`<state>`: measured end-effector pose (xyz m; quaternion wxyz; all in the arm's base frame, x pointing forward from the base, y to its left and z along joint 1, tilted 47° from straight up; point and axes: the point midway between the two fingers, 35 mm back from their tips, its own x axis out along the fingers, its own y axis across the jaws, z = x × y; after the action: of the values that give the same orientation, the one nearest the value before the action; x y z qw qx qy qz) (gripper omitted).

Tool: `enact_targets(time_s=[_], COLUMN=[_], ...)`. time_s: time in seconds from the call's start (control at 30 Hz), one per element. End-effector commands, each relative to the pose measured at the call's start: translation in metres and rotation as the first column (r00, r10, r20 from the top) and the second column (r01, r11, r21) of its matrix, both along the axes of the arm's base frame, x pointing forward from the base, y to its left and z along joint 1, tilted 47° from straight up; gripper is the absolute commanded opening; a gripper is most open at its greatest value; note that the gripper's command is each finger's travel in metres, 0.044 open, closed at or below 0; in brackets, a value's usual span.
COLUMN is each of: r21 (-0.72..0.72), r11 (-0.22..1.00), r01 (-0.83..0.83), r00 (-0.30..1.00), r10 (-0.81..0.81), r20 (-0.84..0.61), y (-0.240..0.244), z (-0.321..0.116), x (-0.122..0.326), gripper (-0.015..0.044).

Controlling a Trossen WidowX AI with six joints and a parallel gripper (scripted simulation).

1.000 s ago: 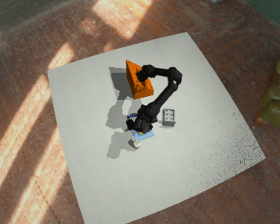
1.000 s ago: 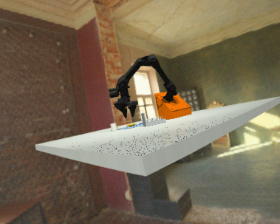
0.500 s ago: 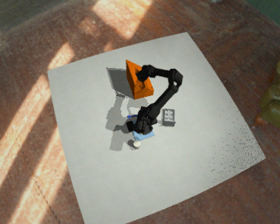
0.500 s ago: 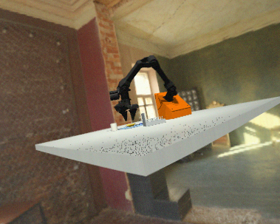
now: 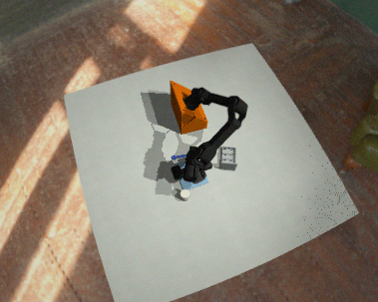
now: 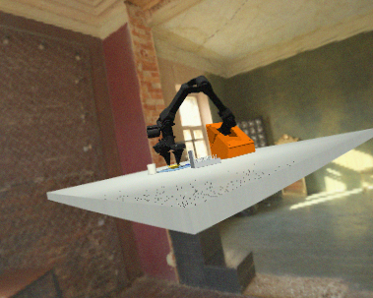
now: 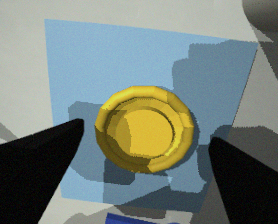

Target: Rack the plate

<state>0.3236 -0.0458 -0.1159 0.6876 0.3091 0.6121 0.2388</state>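
Observation:
The yellow plate point(image 7: 147, 132) point(image 6: 174, 166) lies flat on the blue mat point(image 7: 75, 50) point(image 5: 201, 182). The arm hides it in the top view. My gripper point(image 7: 147, 134) point(image 6: 173, 165) is open and points down, low over the mat. In the wrist view one fingertip is on each side of the plate, with a gap to its rim. Whether the tips touch the mat I cannot tell. The small grey dish rack point(image 5: 227, 153) point(image 6: 206, 163) stands beside the mat, with short rails in rows and a taller wall at one end. No plate is in it.
A white cup point(image 5: 185, 194) point(image 6: 152, 168) stands close to the mat's edge. A blue object point(image 5: 177, 156) point(image 7: 120, 219) lies at the mat's opposite side. A large orange block point(image 5: 193, 121) point(image 6: 238, 149) stands at the arm's base.

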Motion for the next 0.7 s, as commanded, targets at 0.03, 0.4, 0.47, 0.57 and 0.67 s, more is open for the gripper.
enact_targets(time_s=[0.03, 0.4, 0.47, 0.57, 0.67], r21=[0.007, 0.008, 0.008, 0.008, 0.008], r11=[1.0, 1.0, 1.0, 1.0, 1.0], r01=[0.002, 0.001, 0.001, 0.001, 0.001], r00=[1.0, 1.0, 1.0, 1.0, 1.0], r10=[-0.002, -0.001, -0.001, -0.001, -0.001], r20=[-0.006, -0.006, -0.006, -0.006, -0.006], y=[0.0086, 0.0131, 0.0131, 0.0131, 0.0131], z=[-0.0064, -0.0097, -0.0097, -0.0097, -0.0097], x=[-0.0007, -0.0001, -0.0001, -0.0001, -0.0001], gripper=[0.04, 0.0355, 0.0355, 0.0342, 0.0322])
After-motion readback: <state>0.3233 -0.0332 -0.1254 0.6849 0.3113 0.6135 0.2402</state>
